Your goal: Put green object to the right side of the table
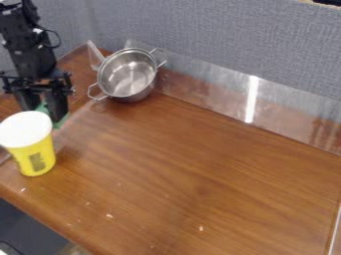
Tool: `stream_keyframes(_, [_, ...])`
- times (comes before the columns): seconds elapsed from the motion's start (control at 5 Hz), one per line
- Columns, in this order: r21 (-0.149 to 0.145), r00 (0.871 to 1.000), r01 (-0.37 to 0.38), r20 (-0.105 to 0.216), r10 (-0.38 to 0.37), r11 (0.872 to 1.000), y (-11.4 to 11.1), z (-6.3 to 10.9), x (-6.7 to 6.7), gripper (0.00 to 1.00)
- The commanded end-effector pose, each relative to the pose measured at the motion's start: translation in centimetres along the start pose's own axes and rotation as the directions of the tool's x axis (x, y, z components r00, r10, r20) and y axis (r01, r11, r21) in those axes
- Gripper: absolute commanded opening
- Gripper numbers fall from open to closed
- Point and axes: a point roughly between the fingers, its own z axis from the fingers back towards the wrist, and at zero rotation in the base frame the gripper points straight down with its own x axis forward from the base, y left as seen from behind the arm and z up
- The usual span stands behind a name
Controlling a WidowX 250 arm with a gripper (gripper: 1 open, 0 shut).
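The black robot hand is closed around the small matte green cube, partly hidden behind the yellow plastic cup with white rim; glossy brown wood surface opens to one side of the hand.

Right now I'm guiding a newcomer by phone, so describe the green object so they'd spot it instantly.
On the glossy brown table, find the big yellow cup with the white rim at the left. Just behind it, under the black claw, a bit of green shows. It's far smaller than the cup, and the only green thing there.
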Motion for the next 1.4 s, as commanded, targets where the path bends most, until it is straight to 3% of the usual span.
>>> stream_keyframes(0.0, [0.028, 0.996, 0.021, 0.084, -0.023, 0.999, -0.1, 2.9, 0.2, 0.00])
stream_keyframes(0.6, [0.014, 0.985, 0.137, 0.101, -0.138, 0.990, -3.0, 4.0, -0.1, 0.00])
stream_keyframes(0.8, [-0.006, 0.964, 0.254, 0.089, -0.252, 0.967, -6.7, 3.8, -0.6, 0.00])
stream_keyframes(1.0, [-0.022, 0.934, 0.354, 0.071, -0.351, 0.935, -11.5, 2.9, -0.7, 0.00])
stream_keyframes(1.2, [-0.034, 0.907, 0.419, 0.059, -0.417, 0.907, -15.2, 1.9, -0.9, 0.00])
